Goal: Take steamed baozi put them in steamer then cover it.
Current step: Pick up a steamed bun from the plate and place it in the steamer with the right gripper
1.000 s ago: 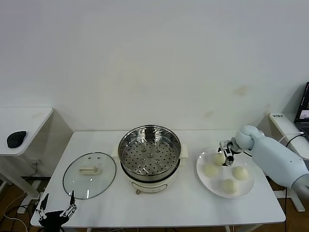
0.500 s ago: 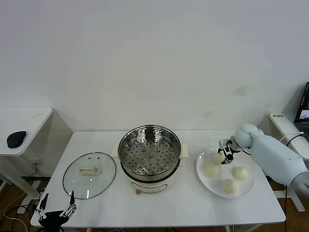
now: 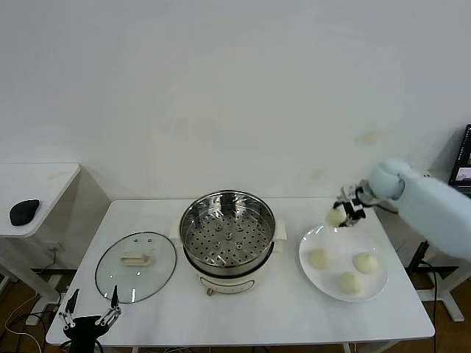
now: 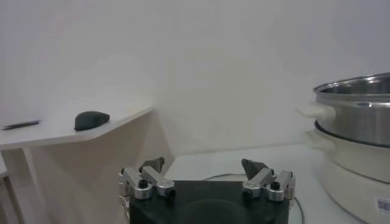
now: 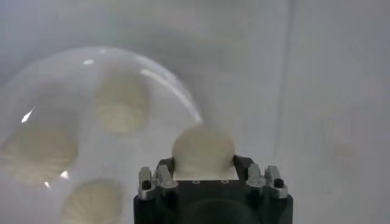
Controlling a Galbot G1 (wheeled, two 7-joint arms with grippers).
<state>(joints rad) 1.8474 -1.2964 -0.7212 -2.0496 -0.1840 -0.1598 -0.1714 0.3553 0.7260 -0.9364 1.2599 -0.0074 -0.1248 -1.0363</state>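
My right gripper (image 3: 340, 215) is shut on one cream-white baozi (image 3: 335, 216) and holds it in the air above the far left rim of the white plate (image 3: 318, 279); the wrist view shows the bun (image 5: 203, 150) between its jaws. Three more baozi (image 3: 319, 258) (image 3: 365, 262) (image 3: 350, 282) lie on the plate, also in the right wrist view (image 5: 120, 106). The steel steamer (image 3: 228, 239) with its perforated tray stands open at mid-table on a cream base. The glass cover (image 3: 136, 265) lies flat to its left. My left gripper (image 3: 91, 318) is open, held well above the table's front left corner.
A white side desk (image 3: 37, 184) with a black mouse (image 3: 24, 212) stands at the left; it also shows in the left wrist view (image 4: 91, 119). The steamer's side (image 4: 356, 128) is in that view. A dark screen (image 3: 464, 165) is at the right edge.
My right gripper has lifted one baozi off the plate, rising and moving toward the far edge. Three buns stay on the plate. The left gripper has shifted slightly.
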